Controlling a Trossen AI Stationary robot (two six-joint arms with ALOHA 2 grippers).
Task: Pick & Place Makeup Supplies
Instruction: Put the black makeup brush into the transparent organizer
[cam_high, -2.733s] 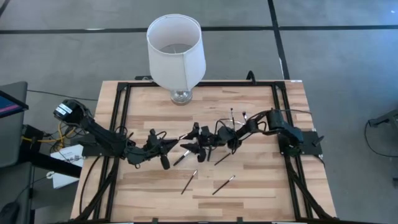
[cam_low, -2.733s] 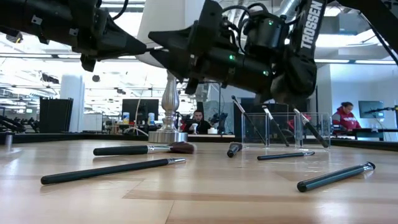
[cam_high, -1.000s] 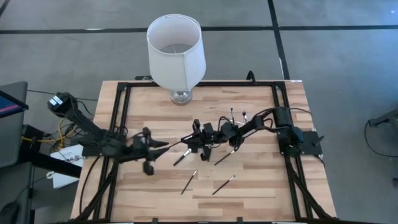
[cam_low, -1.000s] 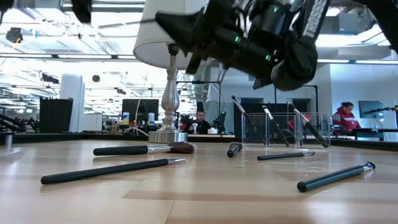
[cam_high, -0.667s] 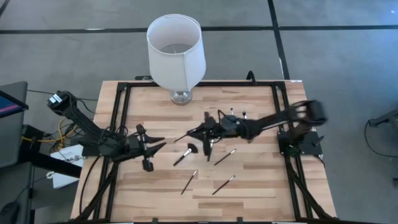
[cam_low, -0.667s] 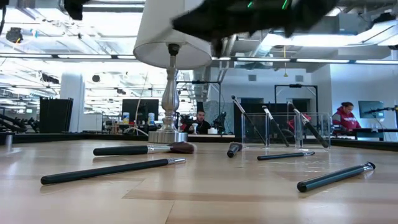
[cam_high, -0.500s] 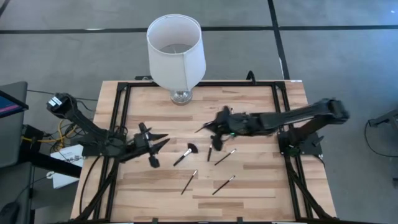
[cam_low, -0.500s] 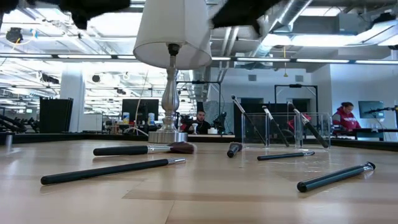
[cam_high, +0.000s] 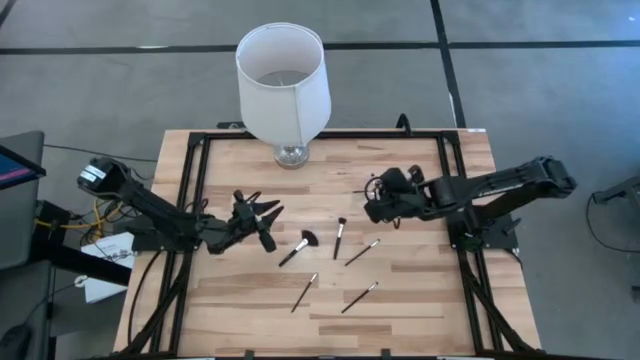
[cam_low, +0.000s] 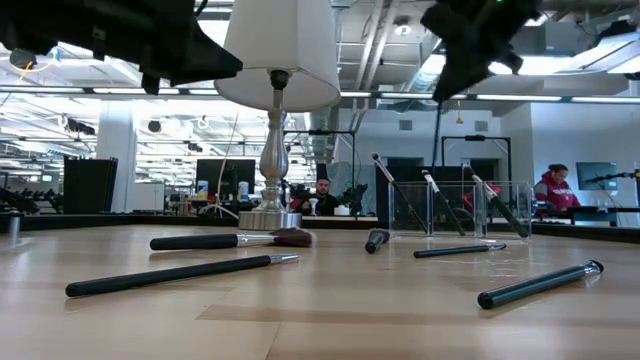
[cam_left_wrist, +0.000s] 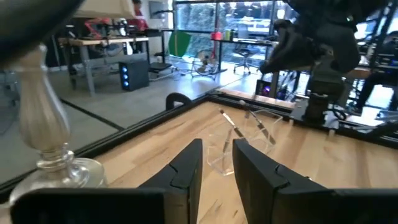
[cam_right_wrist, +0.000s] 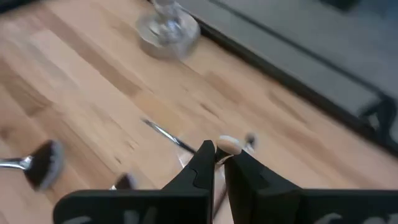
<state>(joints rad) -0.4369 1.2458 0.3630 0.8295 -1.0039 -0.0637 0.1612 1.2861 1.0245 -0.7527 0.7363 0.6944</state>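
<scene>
Brush (cam_right_wrist: 227, 146) between right hand (cam_right_wrist: 219, 163) fingers

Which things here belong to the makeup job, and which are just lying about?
Job:
- fluffy brush
- thin brushes on the table
- standing brushes in the clear holder
- held brush in the shut right gripper

Just there:
- lamp
- left gripper, open, empty

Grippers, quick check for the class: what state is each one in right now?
Left gripper: open, holding nothing.
Right gripper: shut on a thin makeup brush.
</scene>
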